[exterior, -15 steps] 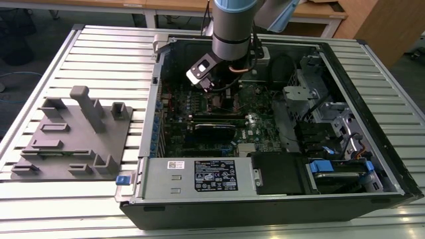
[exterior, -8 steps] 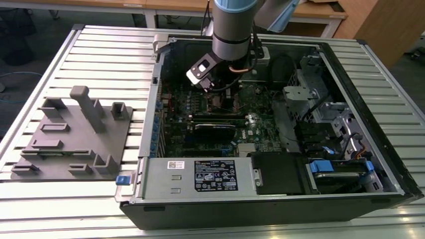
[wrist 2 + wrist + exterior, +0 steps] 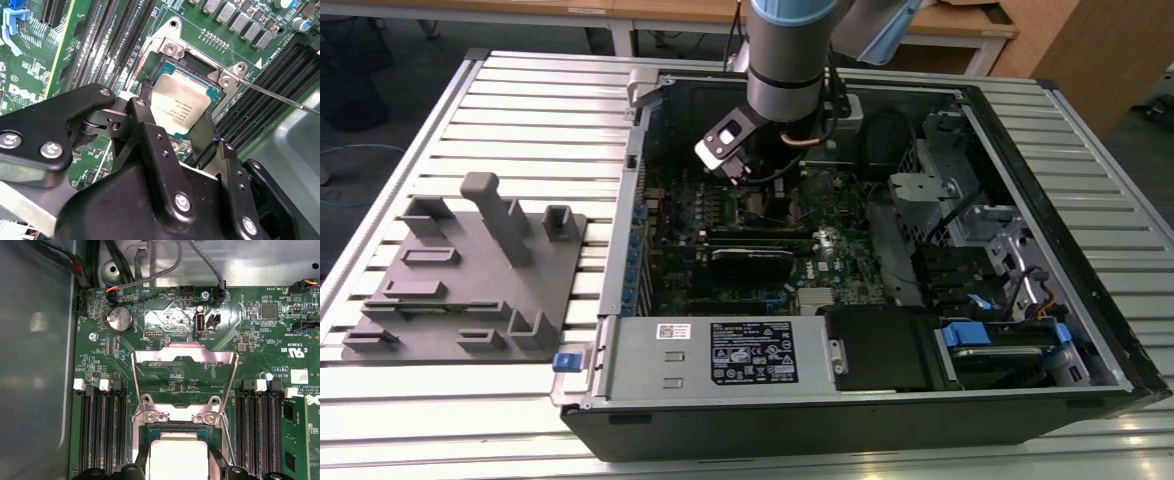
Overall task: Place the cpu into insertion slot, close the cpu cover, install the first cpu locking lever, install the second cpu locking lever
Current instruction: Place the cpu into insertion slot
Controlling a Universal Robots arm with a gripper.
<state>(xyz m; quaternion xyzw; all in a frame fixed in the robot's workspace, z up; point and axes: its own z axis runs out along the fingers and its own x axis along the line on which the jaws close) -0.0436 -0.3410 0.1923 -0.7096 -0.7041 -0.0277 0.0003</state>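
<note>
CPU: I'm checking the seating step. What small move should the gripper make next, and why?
Probably ease the cpu straight down: the gripper holds it over the insertion slot, the cpu cover lies open, and seating is unclear.

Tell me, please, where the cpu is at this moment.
In both wrist views the cpu is held by the gripper right over the insertion slot, between two banks of memory slots.

cpu: dull grey top, over the insertion slot
gripper: black fingers against two opposite cpu edges
cpu cover: swung open
memory slots: flank the socket
</note>
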